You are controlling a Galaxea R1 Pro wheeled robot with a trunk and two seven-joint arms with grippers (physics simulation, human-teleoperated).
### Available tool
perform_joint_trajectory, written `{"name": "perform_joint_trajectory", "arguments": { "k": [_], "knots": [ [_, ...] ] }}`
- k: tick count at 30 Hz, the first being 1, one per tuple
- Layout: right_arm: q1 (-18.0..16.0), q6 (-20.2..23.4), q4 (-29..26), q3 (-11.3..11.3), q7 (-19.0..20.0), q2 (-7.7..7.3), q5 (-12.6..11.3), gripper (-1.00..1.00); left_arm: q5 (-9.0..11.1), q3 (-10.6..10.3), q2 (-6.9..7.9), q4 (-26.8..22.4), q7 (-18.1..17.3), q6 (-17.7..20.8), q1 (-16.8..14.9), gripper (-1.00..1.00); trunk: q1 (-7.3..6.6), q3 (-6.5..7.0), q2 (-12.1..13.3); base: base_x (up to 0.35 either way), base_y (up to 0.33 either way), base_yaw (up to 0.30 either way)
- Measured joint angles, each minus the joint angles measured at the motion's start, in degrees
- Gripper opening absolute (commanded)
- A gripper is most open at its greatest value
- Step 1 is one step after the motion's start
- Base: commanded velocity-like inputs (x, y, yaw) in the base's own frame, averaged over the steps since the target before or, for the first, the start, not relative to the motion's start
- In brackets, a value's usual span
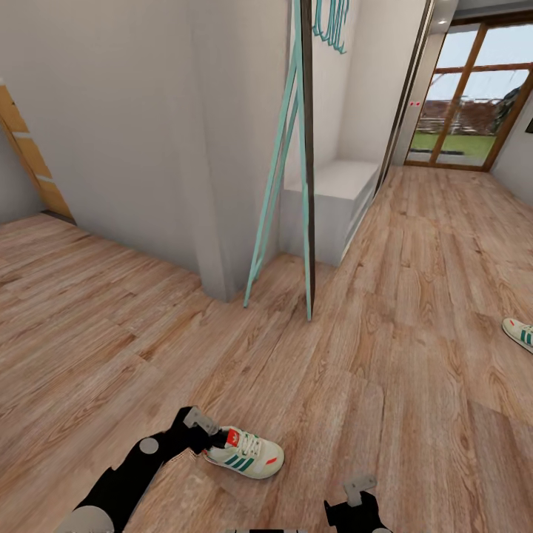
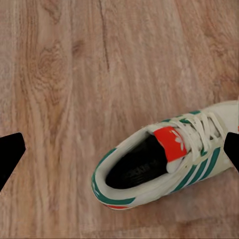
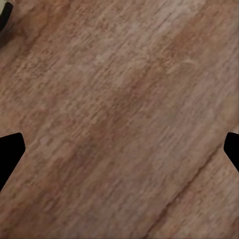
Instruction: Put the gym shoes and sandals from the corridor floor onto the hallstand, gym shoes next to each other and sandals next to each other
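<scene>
Head view: left gripper (image 1: 201, 431) spread wide beside sneaker (image 1: 245, 453) on floor (image 1: 385, 333); right gripper (image 3: 119, 149) spread over planks; second sneaker (image 1: 520, 331) far right.

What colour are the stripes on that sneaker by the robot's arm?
Green, on the cream-white gym shoe; the left wrist view shows them best.

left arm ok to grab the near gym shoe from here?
Probably yes. The left gripper hangs right beside the near gym shoe's heel, open, its fingertips set wide. The shoe lies upright on the corridor floor with nothing around it; the gripper needs centring over it.
</scene>
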Motion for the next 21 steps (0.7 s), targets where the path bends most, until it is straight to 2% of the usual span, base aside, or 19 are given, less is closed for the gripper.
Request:
{"name": "perform_joint_trajectory", "arguments": {
  "k": [4,8,12,14,18,21],
  "knots": [
    [0.02,-0.08,-0.04,0.03,0.0,-0.04,0.08,1.0,-0.1,-0.01,0.05,-3.98,-0.7,0.03,0.0,1.0,0.0,0.0,0.0,0.0,0.0,0.0],
    [0.03,-0.19,-0.06,0.04,-0.02,-0.35,0.12,1.0,-1.53,-0.09,0.12,-8.95,-7.6,-0.01,0.0,1.0,0.0,0.0,0.0,0.0,0.0,0.0],
    [0.03,-0.23,-0.08,0.08,0.02,-0.46,0.15,1.0,-6.1,-0.08,0.53,-12.79,-17.0,-0.2,0.0,1.0,0.0,0.0,0.0,0.0,0.0,0.0],
    [0.03,-0.24,-0.14,0.16,0.03,-0.46,0.5,1.0,-8.73,-0.09,0.81,-14.46,-20.27,-0.34,0.0,1.0,0.0,0.0,0.0,0.0,0.0,0.0],
    [0.03,-0.25,-0.93,0.41,0.04,-0.46,2.56,1.0,-13.4,-0.1,1.2,-17.42,-24.26,-1.32,0.0,1.0,0.0,0.0,0.0,0.0,0.0,0.0],
    [0.03,-0.26,-1.12,0.45,0.04,-0.46,3.45,1.0,-14.69,-0.04,1.33,-18.15,-25.3,-2.19,0.0,1.0,0.0,0.0,0.0,0.0,0.0,0.0]
  ]
}}
